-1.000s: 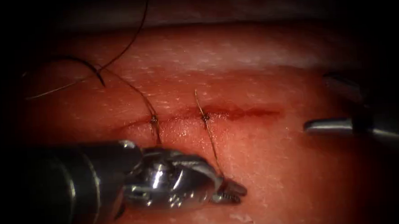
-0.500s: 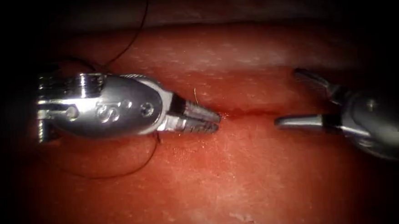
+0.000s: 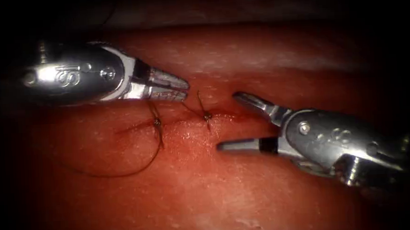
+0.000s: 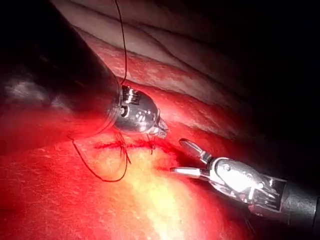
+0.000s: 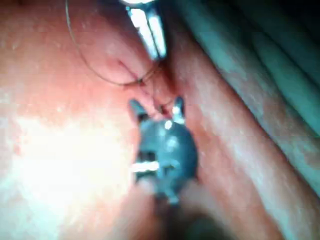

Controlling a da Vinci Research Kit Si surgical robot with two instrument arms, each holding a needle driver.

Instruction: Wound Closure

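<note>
The left tool [image 3: 178, 88] sits just above the cut [image 3: 223, 115] on the tissue [image 3: 208, 185], jaws pressed together; whether they pinch thread cannot be told. The right tool [image 3: 235, 120] lies at the cut's right end with jaws spread wide, holding nothing. Two knots [image 3: 157, 122] sit on the cut, and a thread [image 3: 124, 173] loop trails toward the tissue's left edge. Risk, as a judgement: an open jaw tip so near the second knot [image 3: 207, 115] could snag it or nick the tissue.
</note>
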